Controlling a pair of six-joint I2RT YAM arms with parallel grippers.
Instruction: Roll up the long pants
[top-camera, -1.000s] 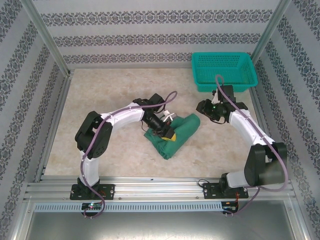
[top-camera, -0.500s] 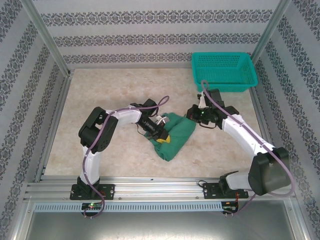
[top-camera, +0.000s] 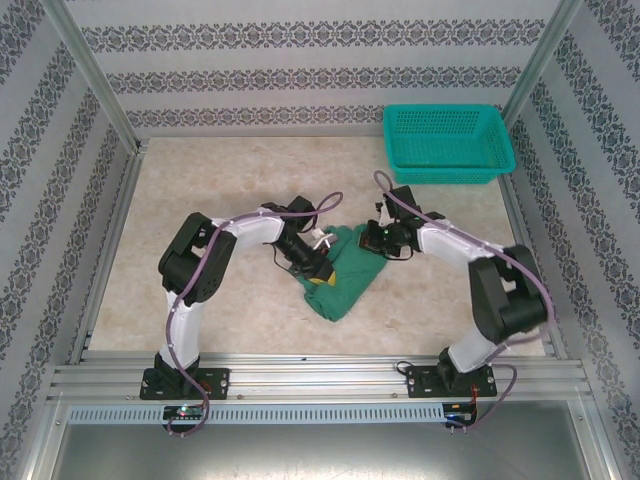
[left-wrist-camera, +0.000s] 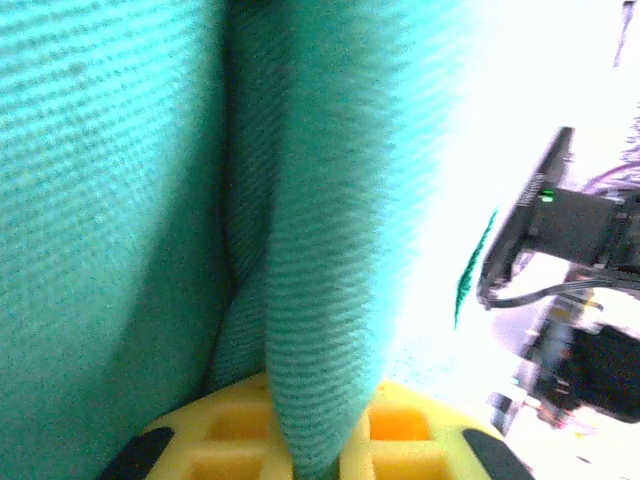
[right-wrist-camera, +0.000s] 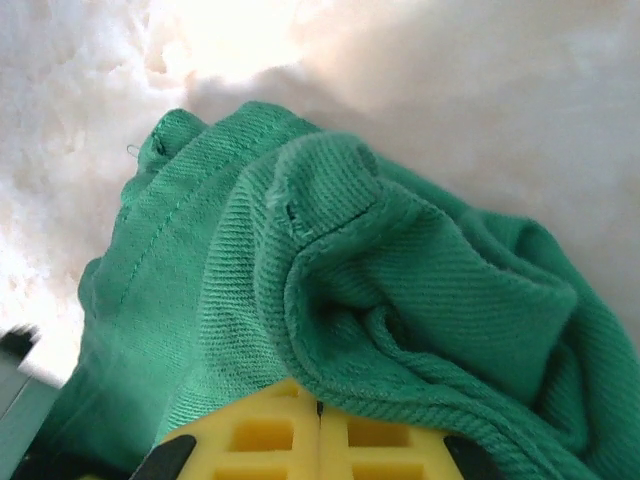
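- Pants: the long pants lie bunched in a dark green heap near the middle of the table, between the two arms. The heap runs at a slant, with its far end toward the right arm and its near end pointing at the front rail.
- Left gripper: it sits low at the left side of the heap, touching the cloth. From the left wrist, a raised fold of the long pants runs down into the narrow gap between the yellow pads of the left gripper. The jaws stand close together with that fold between them.
- Right gripper: it sits at the far right end of the heap, against the cloth. From the right wrist, the yellow pads of the right gripper meet along a thin line, so the jaws are closed. A thick hemmed edge of the long pants is bunched right over the tips. Whether any cloth is caught between the tips is hidden.
- Right arm: its dark wrist with a green light shows just past the fold in the left wrist view.
- Basket: a teal plastic mesh basket stands in the far right corner of the table, well apart from the pants.
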